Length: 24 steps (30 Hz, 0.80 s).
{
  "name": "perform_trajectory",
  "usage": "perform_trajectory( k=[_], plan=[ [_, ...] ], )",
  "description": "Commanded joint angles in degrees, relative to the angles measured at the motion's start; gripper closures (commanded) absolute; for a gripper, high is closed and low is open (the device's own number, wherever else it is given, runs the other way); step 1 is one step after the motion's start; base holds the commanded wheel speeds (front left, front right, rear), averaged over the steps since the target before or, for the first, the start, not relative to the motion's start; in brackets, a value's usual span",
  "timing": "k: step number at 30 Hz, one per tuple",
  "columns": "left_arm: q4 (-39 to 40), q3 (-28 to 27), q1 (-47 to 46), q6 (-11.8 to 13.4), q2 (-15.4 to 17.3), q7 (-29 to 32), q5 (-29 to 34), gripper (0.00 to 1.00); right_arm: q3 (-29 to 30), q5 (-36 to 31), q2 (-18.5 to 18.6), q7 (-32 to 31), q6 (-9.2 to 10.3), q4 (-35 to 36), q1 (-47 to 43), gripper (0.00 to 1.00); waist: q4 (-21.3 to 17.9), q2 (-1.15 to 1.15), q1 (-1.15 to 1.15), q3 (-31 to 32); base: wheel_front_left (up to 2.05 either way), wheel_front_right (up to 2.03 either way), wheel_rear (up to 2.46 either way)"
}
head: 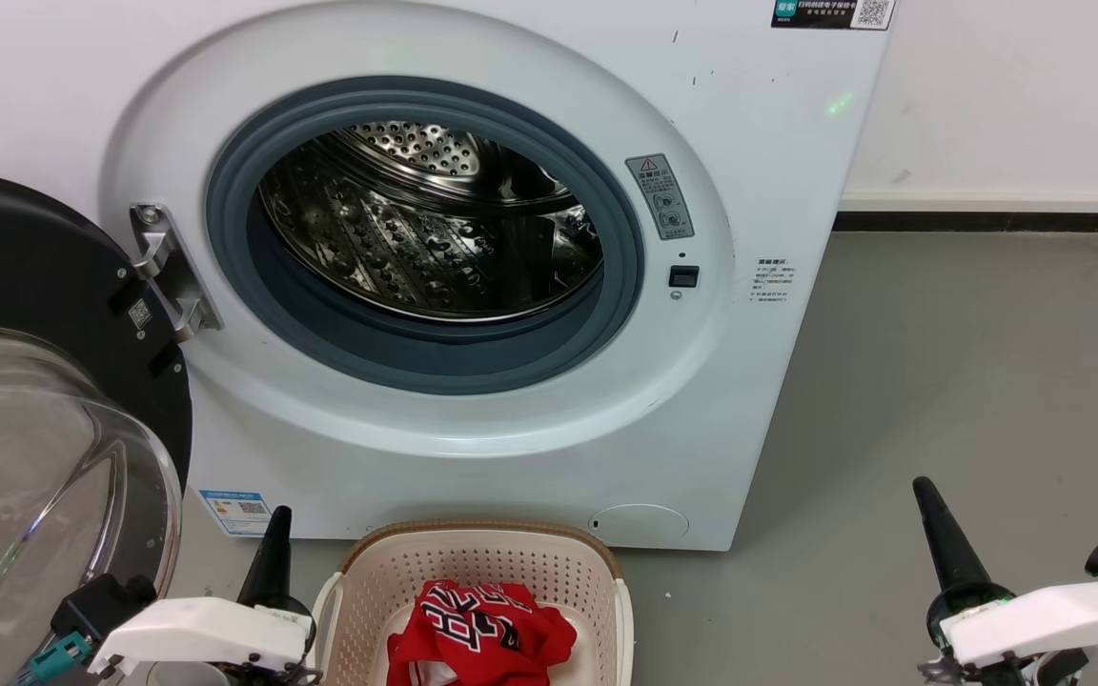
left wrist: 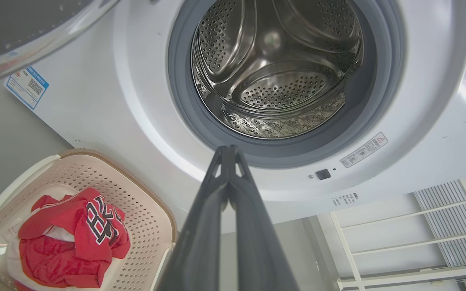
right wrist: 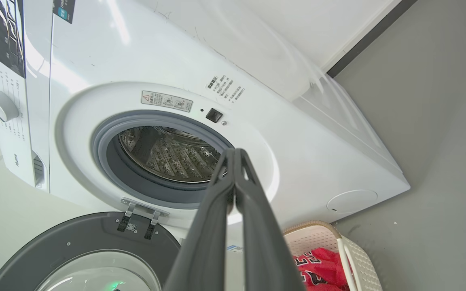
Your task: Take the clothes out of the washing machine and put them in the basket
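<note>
— Clothes, where?
— Red heap in the basket, on the floor just in front of the washing machine, by its bottom edge.
— Anything left in the drum?
— Looks empty, door open. Prob. done, maybe one last check.
— Grippers?
— Left gripper & right gripper: fingers pressed together, nothing held.

1. The room is bright and evenly lit. Shadows are soft, the plainest a faint grey one on the floor beside the washing machine.
2. The steel drum throws sharp highlights, and the glass door carries pale reflections.
3. Both wrist views bow straight edges near their borders.
4. The fingers of the left gripper look soft close to the lens.
</note>
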State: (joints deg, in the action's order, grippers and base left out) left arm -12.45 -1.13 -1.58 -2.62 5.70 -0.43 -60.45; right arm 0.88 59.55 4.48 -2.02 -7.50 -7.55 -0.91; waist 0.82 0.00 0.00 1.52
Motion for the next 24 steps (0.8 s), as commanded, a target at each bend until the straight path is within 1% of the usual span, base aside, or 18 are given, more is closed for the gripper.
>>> perform_trajectory(
  k=[1, 24],
  plan=[
    [0.37, -0.47, -1.52, -0.49, -0.01, 0.27, -1.27, 1.0, 0.21, 1.61, 0.39, 0.03, 0.0, 0.21, 1.71, 1.0, -0.01, 0.0, 0.0, -0.02, 0.0, 0.0, 0.0],
    [-0.44, -2.56, -2.95, -2.39, -1.21, 3.12, -13.9, 1.0, 1.44, 15.34, 0.36, -1.01, 0.01, -2.49, 4.07, 1.0, -0.29, 0.0, 0.0, -0.6, 0.0, 0.0, 0.0]
  ],
)
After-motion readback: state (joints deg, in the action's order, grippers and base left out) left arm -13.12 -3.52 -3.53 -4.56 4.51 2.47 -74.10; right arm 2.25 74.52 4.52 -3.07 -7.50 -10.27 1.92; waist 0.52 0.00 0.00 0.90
